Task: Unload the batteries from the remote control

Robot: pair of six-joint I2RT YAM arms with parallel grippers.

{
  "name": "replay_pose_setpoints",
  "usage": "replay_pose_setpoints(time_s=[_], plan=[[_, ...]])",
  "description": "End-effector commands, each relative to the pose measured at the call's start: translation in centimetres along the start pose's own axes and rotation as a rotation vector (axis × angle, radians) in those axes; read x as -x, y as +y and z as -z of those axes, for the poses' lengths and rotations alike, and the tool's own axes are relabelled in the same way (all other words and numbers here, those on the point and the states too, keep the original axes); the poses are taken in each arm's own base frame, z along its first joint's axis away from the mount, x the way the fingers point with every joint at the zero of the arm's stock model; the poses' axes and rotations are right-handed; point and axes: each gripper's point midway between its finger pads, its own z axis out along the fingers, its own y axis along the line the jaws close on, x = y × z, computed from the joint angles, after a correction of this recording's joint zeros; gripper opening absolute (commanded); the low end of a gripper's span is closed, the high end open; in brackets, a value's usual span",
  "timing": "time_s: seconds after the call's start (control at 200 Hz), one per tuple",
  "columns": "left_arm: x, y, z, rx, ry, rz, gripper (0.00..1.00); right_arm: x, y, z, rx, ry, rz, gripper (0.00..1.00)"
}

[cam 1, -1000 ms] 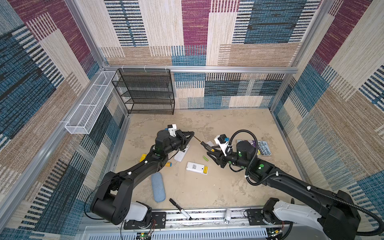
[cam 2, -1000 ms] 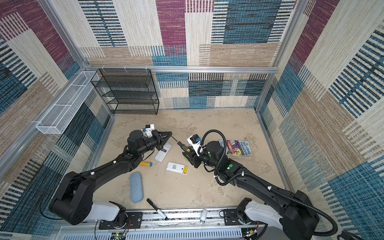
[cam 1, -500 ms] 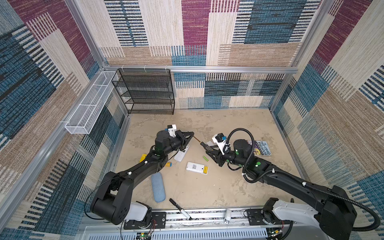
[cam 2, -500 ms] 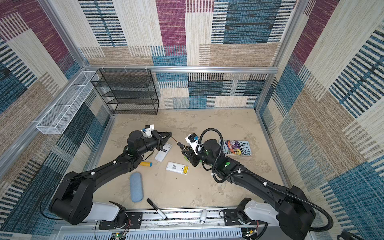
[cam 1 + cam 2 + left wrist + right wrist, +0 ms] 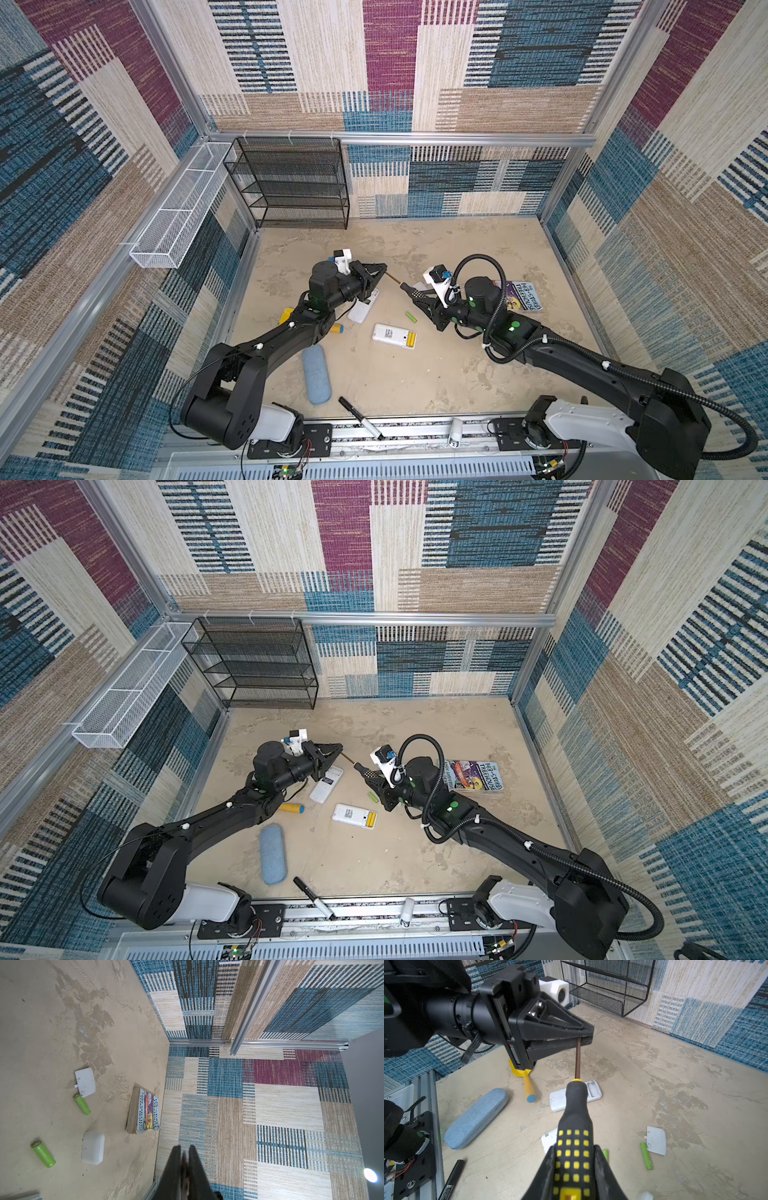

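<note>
A black-and-yellow screwdriver (image 5: 576,1109) hangs in the air between the two arms. My right gripper (image 5: 574,1149) is shut on its handle. My left gripper (image 5: 184,1148) stands slightly open, and the shaft tip sits in the narrow gap between its jaws (image 5: 382,266). Two green batteries (image 5: 82,1104) (image 5: 43,1154) lie loose on the floor. Two yellow batteries (image 5: 410,340) sit in the open compartment of a white remote control (image 5: 386,333). A second white remote (image 5: 575,1096) lies beneath the left gripper with its compartment empty.
A white battery cover (image 5: 656,1140) lies by one green battery. A book (image 5: 519,296) lies right of the right arm. A blue case (image 5: 316,380), a marker (image 5: 359,417) and a yellow handle with a blue end (image 5: 336,328) lie front left. A black wire shelf (image 5: 291,183) stands at the back.
My right gripper has closed in on the screwdriver handle. My left gripper's jaws have parted a little around the shaft. Neither arm has moved much.
</note>
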Motion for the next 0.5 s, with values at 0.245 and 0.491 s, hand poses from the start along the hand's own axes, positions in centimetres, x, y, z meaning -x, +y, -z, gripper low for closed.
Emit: replay_pose_setpoints(time_s=[0.245,0.491], plan=[[-0.1,3.5,1.9,0.407,0.111,-0.296,0.77,-2.1,-3.2,1.5,-0.201,0.091,0.018,0.0],[0.3,6.0,4.2,0.69,0.282,-0.578,0.77,-4.7,-4.7,2.6,-0.304,0.183,-0.055,0.0]])
